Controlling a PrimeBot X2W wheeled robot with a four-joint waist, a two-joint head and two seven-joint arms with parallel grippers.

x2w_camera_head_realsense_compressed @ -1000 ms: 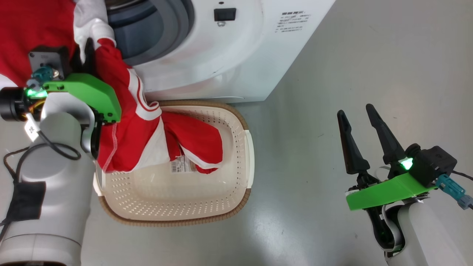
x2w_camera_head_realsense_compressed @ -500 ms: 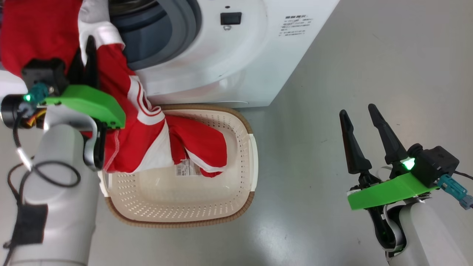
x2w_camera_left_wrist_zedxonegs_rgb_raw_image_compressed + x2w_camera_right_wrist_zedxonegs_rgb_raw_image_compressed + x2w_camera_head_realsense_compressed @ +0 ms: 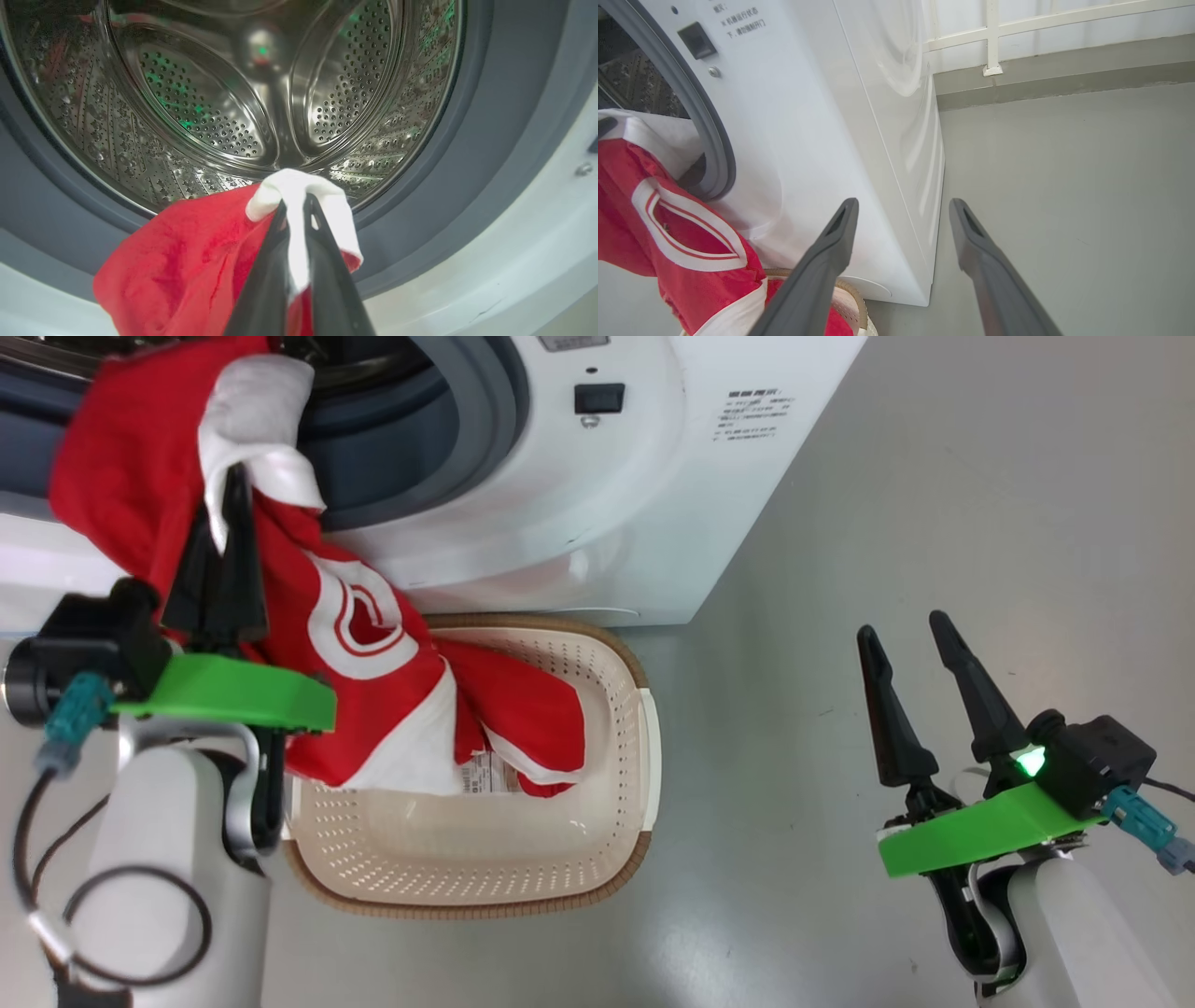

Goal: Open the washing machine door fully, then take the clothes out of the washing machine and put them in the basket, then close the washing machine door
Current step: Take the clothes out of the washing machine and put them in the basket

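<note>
- Two dark fingers of the left gripper (image 3: 231, 490) pinch the bright red white-trimmed garment (image 3: 392, 700), which trails toward five o'clock into the cream perforated plastic basket (image 3: 560, 859).
- Right gripper (image 3: 904, 625) gapes empty.
- Best centred over the basket before releasing.

A smooth grey floor (image 3: 934, 476) spreads over the right half of the head view, faintly glossy. At the upper right of the right wrist view, a white railing (image 3: 992, 37) stands with its post foot on a low grey ledge (image 3: 1064, 70) along the floor's far edge.
</note>
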